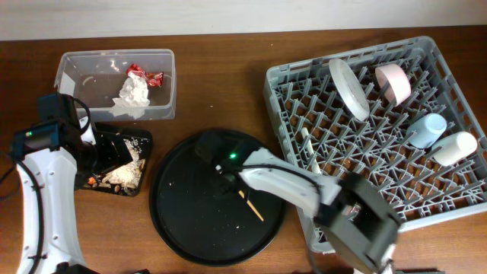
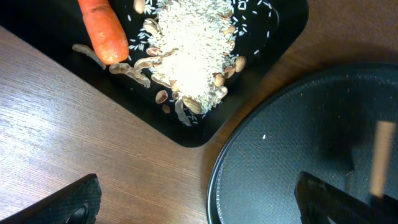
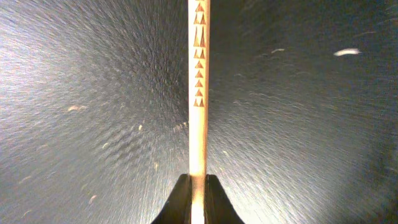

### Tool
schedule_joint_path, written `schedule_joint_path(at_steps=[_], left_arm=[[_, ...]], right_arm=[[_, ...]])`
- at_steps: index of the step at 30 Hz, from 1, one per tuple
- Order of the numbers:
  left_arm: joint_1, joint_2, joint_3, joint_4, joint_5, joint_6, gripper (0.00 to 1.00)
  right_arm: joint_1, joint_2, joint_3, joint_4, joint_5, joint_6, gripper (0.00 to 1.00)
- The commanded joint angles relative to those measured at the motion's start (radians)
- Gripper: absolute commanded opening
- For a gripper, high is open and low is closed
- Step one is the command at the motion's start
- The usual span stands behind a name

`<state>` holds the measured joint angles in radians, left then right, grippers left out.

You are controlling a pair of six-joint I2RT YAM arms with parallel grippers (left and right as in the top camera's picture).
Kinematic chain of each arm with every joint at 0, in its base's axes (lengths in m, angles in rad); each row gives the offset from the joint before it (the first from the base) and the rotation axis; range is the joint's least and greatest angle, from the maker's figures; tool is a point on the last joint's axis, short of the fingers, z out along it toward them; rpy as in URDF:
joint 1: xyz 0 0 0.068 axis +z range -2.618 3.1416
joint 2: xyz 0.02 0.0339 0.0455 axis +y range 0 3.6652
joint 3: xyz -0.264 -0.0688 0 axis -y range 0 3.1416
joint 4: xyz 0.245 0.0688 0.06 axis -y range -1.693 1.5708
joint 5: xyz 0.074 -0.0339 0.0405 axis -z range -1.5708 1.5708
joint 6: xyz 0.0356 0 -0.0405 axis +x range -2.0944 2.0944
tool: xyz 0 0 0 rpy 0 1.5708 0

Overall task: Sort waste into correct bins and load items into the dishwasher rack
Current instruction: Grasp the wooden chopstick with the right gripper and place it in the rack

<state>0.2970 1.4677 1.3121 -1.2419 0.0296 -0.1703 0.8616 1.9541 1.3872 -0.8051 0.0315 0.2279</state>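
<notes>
My right gripper (image 3: 198, 182) is shut on a thin wooden chopstick (image 3: 199, 81) with a triangle pattern, over the large round black tray (image 1: 183, 221); the chopstick also shows in the overhead view (image 1: 252, 206). My left gripper (image 2: 199, 202) is open and empty, above the table between the shallow black tray (image 2: 261, 74) and the round tray. The shallow tray holds white rice (image 2: 193, 50), beige scraps (image 2: 134, 71) and an orange carrot (image 2: 102, 28). The clear tub (image 1: 84, 95) holds a white napkin (image 1: 134, 93) and a red wrapper (image 1: 144, 74). The grey rack (image 1: 365, 190) holds a plate (image 1: 348, 88), pink bowl (image 1: 393, 84), blue cup (image 1: 427, 130) and white cup (image 1: 455, 148).
A white utensil (image 1: 308, 152) stands in the rack's left part. Stray rice grains (image 3: 346, 52) lie on the round black tray. Wooden table (image 2: 74, 143) shows round the trays.
</notes>
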Motion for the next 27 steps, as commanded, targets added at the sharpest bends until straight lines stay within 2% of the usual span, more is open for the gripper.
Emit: schedule_joint_path(at_steps=[1, 4, 6, 9, 17, 20, 21, 24, 27], left_arm=[[0.003, -0.014, -0.005, -0.001, 0.008, -0.009, 0.99], [0.003, -0.014, -0.005, -0.001, 0.008, -0.009, 0.99], [0.003, -0.014, -0.005, -0.001, 0.008, -0.009, 0.99], [0.003, -0.014, -0.005, -0.003, 0.009, -0.009, 0.99], [0.003, -0.014, -0.005, -0.004, 0.008, -0.009, 0.99], [0.003, -0.014, -0.005, -0.004, 0.008, -0.009, 0.99], [0.003, -0.014, -0.005, -0.004, 0.008, -0.009, 0.99], [0.003, -0.014, -0.005, -0.004, 0.008, -0.009, 0.99], [-0.014, -0.014, -0.005, 0.006, 0.043, -0.008, 0.99]], right_arm=[[-0.094, -0.237, 0.006, -0.069, 0.066, -0.003, 0.04], [-0.311, -0.449, 0.006, -0.205, 0.12, -0.054, 0.04], [-0.453, -0.452, 0.005, -0.269, 0.119, -0.144, 0.04], [-0.578, -0.383, 0.003, -0.298, 0.119, -0.172, 0.04], [-0.594, -0.212, 0.003, -0.284, 0.111, -0.172, 0.06], [-0.594, -0.208, 0.003, -0.279, 0.108, -0.172, 0.15], [-0.594, -0.208, 0.003, -0.279, 0.108, -0.172, 0.28], [-0.594, -0.208, 0.003, -0.279, 0.107, -0.167, 0.34], [-0.602, -0.288, 0.005, -0.252, 0.031, -0.138, 0.39]])
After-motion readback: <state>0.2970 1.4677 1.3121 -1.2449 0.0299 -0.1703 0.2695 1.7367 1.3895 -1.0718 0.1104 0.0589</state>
